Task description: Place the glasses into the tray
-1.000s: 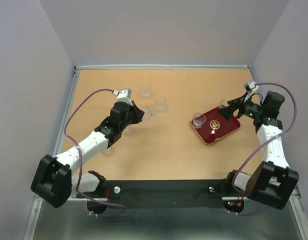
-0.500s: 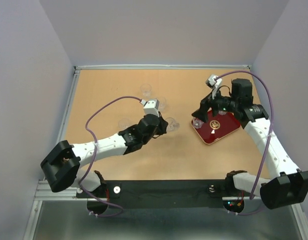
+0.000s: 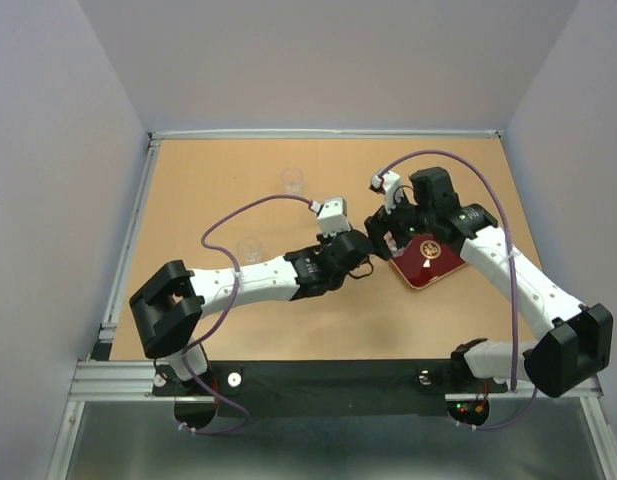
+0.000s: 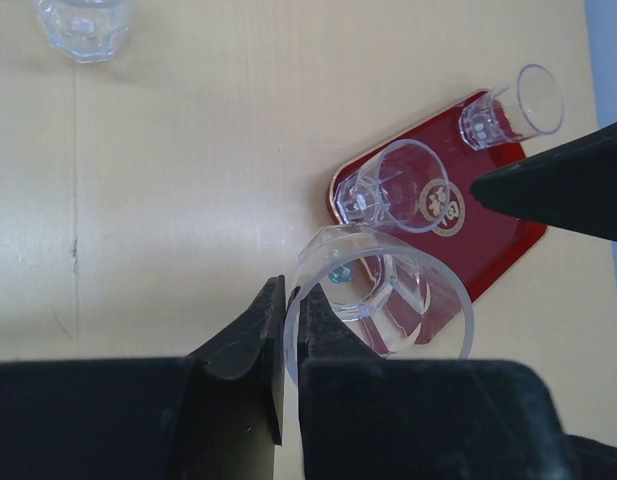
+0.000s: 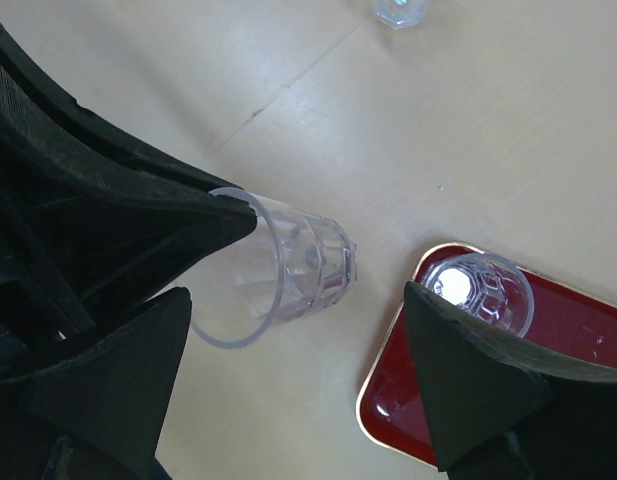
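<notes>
Toward 3 o'clock of the tabletop (image 3: 208,200), seen from above, lies the tray (image 4: 498,255), with two glasses upright in it: one (image 4: 400,185) beside the gold emblem, the other (image 4: 515,103) near a corner. The left claw (image 4: 291,300) is clenched on the rim of a third glass (image 4: 388,300), one finger inside the wall and one outside. It holds this glass tipped, apparently off the tabletop, just at 9 o'clock of the tray's edge. The right claw (image 5: 296,300) is released, its fingers spread wide to either side of that same glass and grasping nothing. At least three loose glasses stand well apart from the tray, one (image 3: 250,249) at 9 o'clock of the tabletop, one (image 3: 292,181) at 11 o'clock and one mostly hidden behind the left claw's camera. The step in hand looks like carrying the third glass in, so the task seems less than half done. Whether the left claw will set the glass down itself or pass it across cannot be told. Either way, the next move calls for righting the glass and lowering it onto bare red surface. It must stay clear of the two glasses already there and of the other claw's fingers.
</notes>
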You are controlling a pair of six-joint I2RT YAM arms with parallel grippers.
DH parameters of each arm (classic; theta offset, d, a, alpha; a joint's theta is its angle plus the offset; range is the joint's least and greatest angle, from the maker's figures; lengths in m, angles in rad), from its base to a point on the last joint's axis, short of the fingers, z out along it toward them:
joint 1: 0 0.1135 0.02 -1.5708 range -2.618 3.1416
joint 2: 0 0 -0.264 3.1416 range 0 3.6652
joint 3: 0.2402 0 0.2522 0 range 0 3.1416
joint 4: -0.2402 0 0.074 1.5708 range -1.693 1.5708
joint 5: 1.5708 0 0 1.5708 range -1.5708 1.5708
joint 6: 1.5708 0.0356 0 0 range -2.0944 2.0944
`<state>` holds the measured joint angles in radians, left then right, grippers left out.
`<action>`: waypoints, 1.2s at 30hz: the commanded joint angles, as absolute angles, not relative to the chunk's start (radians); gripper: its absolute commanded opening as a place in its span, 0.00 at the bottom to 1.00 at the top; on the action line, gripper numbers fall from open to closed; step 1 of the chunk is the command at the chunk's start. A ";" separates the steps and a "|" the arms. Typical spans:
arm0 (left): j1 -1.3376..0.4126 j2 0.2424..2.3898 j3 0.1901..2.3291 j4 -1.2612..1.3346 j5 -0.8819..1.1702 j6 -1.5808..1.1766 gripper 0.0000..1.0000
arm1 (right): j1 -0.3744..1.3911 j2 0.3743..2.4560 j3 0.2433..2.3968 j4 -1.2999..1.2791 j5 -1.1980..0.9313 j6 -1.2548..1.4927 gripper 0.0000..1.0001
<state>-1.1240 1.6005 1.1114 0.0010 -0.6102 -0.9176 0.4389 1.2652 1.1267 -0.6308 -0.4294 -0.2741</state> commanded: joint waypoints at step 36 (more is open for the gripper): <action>-1.140 1.523 1.129 0.034 -0.520 -0.917 0.27 | 0.488 1.325 1.187 -0.627 -0.198 -0.265 0.01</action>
